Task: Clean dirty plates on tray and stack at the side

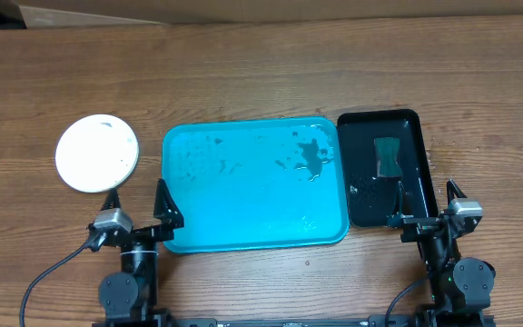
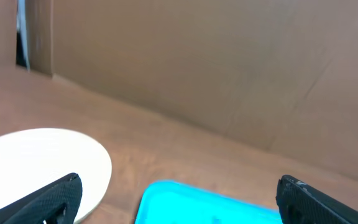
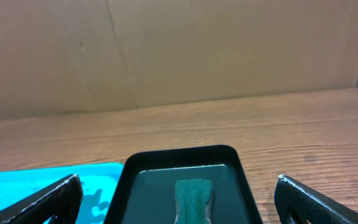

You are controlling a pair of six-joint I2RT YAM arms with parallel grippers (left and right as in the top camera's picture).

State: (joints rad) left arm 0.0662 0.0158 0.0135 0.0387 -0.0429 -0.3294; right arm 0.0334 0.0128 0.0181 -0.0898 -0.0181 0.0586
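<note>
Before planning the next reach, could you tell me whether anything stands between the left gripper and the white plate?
Nothing visible does: the white plate lies just ahead of the open left gripper, with only bare table between.

Your black two-finger left gripper (image 1: 139, 202) and matching right gripper (image 1: 426, 195) both sit well apart, jaws spread wide, fingers pointing forward.

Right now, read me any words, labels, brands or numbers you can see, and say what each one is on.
No readable text in any view.
The white plate, turquoise tray, black tray and the green pad in it are all unmarked; the cardboard behind shows no print.
</note>
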